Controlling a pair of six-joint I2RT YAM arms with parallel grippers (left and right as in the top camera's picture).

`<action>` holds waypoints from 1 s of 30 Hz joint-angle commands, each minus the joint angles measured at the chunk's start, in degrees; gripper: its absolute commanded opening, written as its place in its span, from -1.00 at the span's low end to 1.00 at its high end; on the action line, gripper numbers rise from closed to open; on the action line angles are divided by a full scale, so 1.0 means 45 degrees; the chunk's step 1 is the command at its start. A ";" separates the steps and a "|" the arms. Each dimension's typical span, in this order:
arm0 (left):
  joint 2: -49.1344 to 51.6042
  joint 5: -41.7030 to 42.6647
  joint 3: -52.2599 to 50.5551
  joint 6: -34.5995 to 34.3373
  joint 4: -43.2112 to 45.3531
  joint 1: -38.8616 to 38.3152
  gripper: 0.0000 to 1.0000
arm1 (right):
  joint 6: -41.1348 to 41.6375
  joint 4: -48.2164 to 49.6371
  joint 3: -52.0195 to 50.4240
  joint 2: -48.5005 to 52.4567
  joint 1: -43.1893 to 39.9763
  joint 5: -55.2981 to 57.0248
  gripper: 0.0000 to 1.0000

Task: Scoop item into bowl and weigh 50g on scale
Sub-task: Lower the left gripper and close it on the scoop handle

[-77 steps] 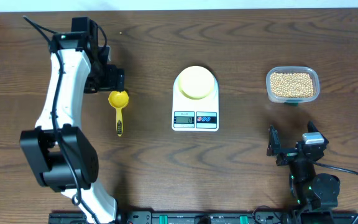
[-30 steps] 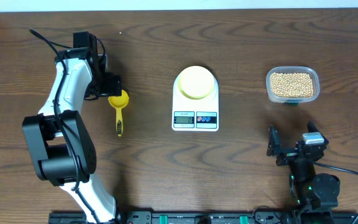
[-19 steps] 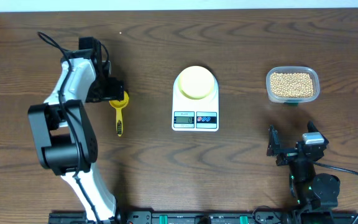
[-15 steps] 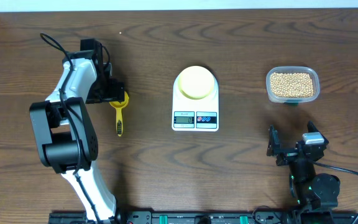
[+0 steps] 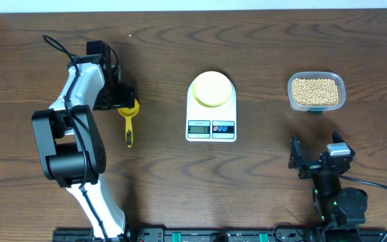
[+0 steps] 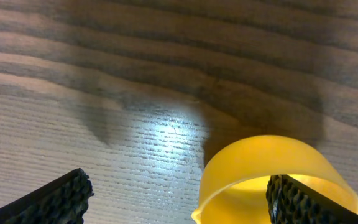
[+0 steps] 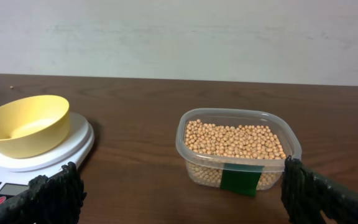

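The tan beans (image 5: pixel 316 91) (image 7: pixel 235 140) fill a clear plastic tub at the right. A pale yellow bowl (image 5: pixel 212 89) (image 7: pixel 23 124) sits on the white scale (image 5: pixel 211 115) (image 7: pixel 61 149) at mid-table and holds nothing I can see. A bright yellow scoop (image 5: pixel 128 121) lies at the left, handle toward the front. My left gripper (image 5: pixel 122 101) (image 6: pixel 179 208) stands open right down over the scoop's cup (image 6: pixel 272 174), which lies against the right finger (image 6: pixel 303 205). My right gripper (image 5: pixel 316 151) (image 7: pixel 182 199) rests open near the front, facing the tub, with nothing between its fingers.
The tub (image 7: pixel 197 134) carries a green label on its near wall. The scale's display and two buttons (image 5: pixel 211 127) face the front edge. Dark wood table (image 5: pixel 261 175) all round; a pale wall rises behind the far edge.
Over the last second the left arm came down and the gripper settled onto the scoop's cup; it has been still for the last half second. The right arm has not moved.
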 commanded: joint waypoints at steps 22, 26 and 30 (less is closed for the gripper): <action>0.0272 0.0554 -0.0243 -0.0112 0.0083 0.0029 0.85 | -0.0097 -0.0053 -0.0019 -0.0073 0.0083 0.0049 0.99; 0.0277 0.0549 -0.0243 -0.0112 0.0107 0.0029 0.84 | -0.0097 -0.0053 -0.0019 -0.0073 0.0083 0.0049 0.98; 0.0282 0.0544 -0.0345 -0.0112 0.0233 0.0029 0.85 | -0.0097 -0.0053 -0.0019 -0.0073 0.0083 0.0049 0.99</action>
